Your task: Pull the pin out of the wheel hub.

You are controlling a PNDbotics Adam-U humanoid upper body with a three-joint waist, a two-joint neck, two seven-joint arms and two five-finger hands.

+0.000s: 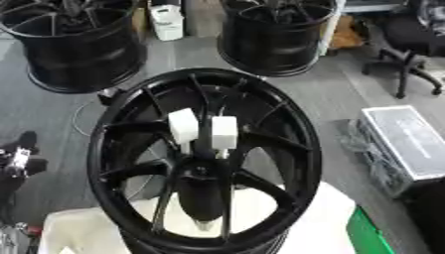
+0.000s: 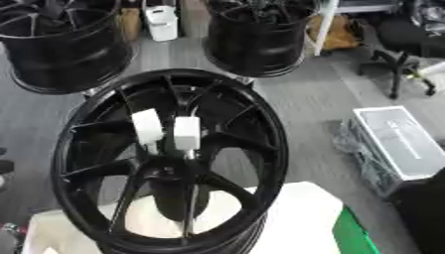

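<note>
A black multi-spoke wheel hub (image 1: 113, 124) fills the middle of both views, tilted toward me on a white support (image 1: 322, 218). Two white block-shaped pins stand side by side just above its centre: one on the left (image 1: 184, 125) and one on the right (image 1: 224, 132). No hand touches them. A dark part with silver bits, which looks like my left hand (image 1: 17, 156), shows at the left edge, well clear of the hub. My right hand shows in neither view.
Two more black rims stand on the floor behind, at back left (image 1: 78, 49) and back middle (image 1: 274, 42). A white container (image 1: 167, 21) stands between them. A grey case (image 1: 408, 141) lies right, an office chair (image 1: 404, 44) at back right, a green edge (image 1: 369, 233) at lower right.
</note>
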